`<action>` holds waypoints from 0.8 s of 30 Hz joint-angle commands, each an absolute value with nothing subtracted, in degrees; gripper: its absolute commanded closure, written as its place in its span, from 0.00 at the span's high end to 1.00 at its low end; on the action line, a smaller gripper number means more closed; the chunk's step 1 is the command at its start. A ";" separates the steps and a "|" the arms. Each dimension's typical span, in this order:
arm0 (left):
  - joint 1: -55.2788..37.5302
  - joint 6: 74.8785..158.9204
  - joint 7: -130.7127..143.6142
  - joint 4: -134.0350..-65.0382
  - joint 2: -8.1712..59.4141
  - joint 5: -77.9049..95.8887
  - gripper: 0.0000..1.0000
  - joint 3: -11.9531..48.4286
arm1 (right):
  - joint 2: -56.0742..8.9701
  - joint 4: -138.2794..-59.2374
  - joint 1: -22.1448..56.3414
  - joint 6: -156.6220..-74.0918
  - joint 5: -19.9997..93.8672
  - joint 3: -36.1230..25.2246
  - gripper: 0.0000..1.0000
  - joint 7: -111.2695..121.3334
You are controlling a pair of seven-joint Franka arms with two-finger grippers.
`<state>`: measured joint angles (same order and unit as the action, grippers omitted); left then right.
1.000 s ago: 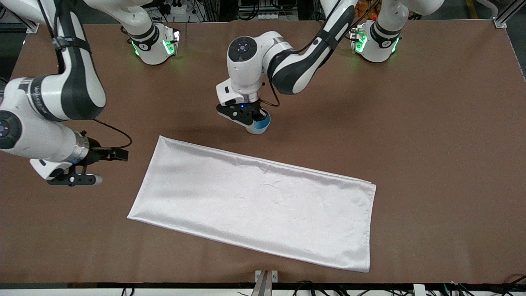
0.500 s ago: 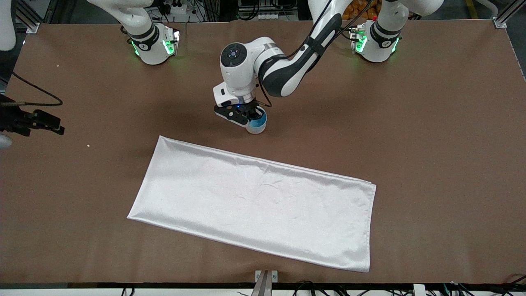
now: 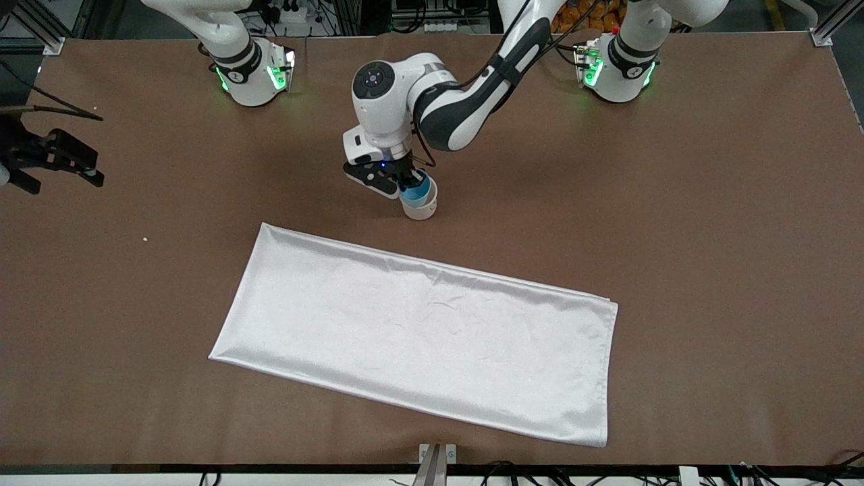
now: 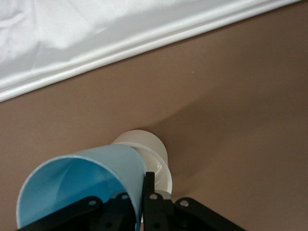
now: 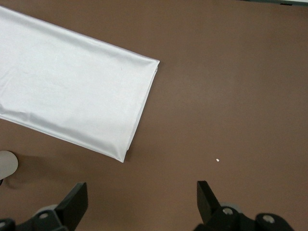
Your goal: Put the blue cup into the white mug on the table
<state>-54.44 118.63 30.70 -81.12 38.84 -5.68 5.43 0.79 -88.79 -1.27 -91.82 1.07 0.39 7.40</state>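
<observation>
The left gripper [image 3: 405,183] hangs over the white mug [image 3: 420,208], which stands upright on the brown surface [image 3: 709,236] about midway along its length, nearer the edge where the robot bases stand than the edge by the front camera. The gripper is clenched on the rim of the blue cup [image 3: 415,191], one finger [image 4: 149,192] outside its wall and the other inside, as the left wrist view shows. The cup is tilted and sits right above the mug's mouth; whether its base touches the mug I cannot tell.

A white satin cloth [image 3: 418,337] lies flat and slanted across the middle of the surface, its upper edge just nearer the front camera than the mug, not touching it.

The right gripper [image 3: 40,158] waits up in the air over the short edge at the right arm's end of the surface, fingers [image 5: 74,202] spread wide with nothing between them. A tiny pale speck [image 3: 145,239] lies on the surface near that end.
</observation>
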 commanded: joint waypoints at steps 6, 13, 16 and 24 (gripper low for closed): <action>-55.37 117.95 32.43 -80.24 39.73 -7.47 0.00 5.19 | -0.17 -87.54 -0.18 -90.97 2.55 1.50 1.00 7.73; -55.99 117.16 32.52 -80.51 39.64 -7.47 0.00 5.27 | -0.44 -89.20 0.18 -90.88 2.64 1.23 1.00 7.65; -55.99 117.16 32.43 -81.12 39.73 -7.47 0.00 5.36 | -0.44 -91.14 0.18 -91.41 2.64 1.23 1.00 7.65; -56.07 117.16 32.34 -81.65 40.25 -7.56 0.00 5.27 | -1.05 -91.41 0.35 -90.88 2.55 1.23 1.00 7.21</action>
<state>-55.68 117.91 30.74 -81.68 39.77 -5.69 5.50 -0.89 -91.25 0.05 -91.31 1.54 1.52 7.40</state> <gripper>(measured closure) 0.952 0.000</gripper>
